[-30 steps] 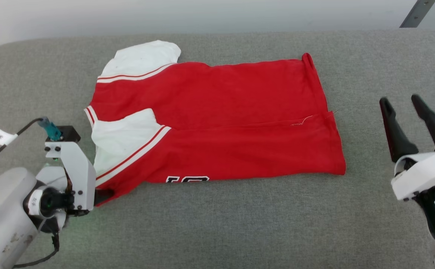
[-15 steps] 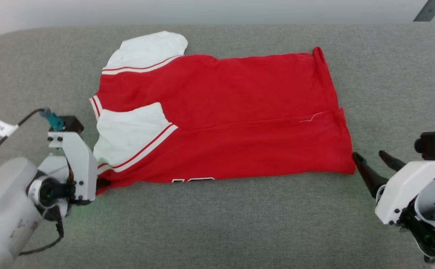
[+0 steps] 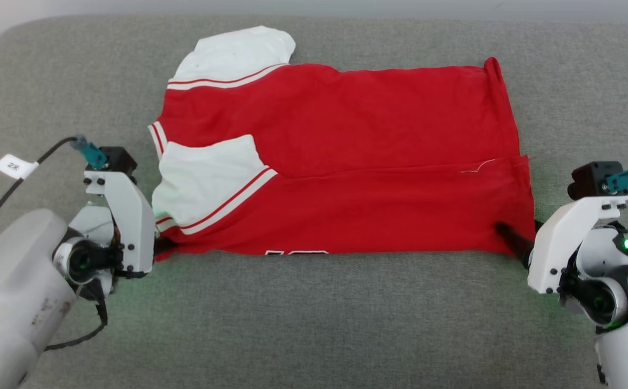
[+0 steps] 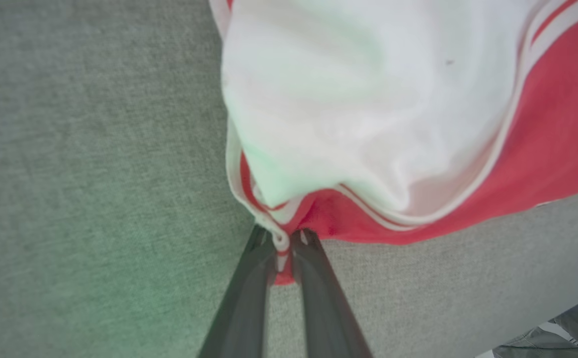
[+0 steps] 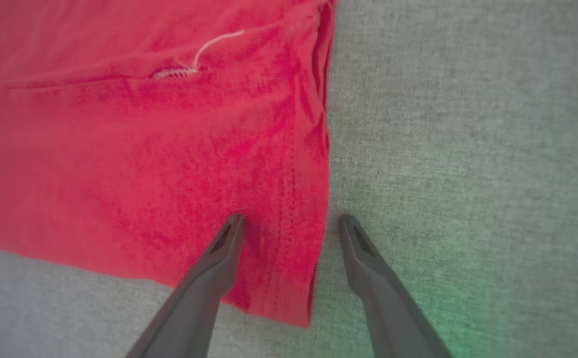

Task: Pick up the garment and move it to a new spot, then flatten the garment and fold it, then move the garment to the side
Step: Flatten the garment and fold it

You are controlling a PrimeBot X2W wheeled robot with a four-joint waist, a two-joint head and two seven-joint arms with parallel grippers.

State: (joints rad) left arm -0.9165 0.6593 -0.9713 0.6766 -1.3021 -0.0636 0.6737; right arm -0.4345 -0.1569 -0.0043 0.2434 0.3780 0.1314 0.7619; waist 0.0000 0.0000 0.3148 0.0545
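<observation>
The red garment (image 3: 346, 162) lies folded lengthwise on the grey surface, white sleeves to the left, a sliver of black lettering (image 3: 296, 252) at its near edge. My left gripper (image 3: 161, 249) is shut on the near left corner; the left wrist view shows the striped trim (image 4: 283, 237) pinched between the fingers (image 4: 249, 293). My right gripper (image 5: 291, 223) stands open over the garment's near right hem corner (image 5: 289, 199), one finger (image 5: 219, 258) on the red cloth, the other (image 5: 363, 258) on the bare surface beside the hem. In the head view one dark finger (image 3: 511, 237) rests on the cloth.
The grey padded surface (image 3: 314, 324) stretches wide in front of the garment and to both sides. A tagged cable (image 3: 14, 167) runs to my left wrist. A loose white thread (image 3: 475, 166) sits on the fold line near the right hem.
My right gripper has swung down and leftward from the open surface onto the garment's near right corner. The head camera has tilted, shifting the whole picture. The left gripper has closed on the cloth.
</observation>
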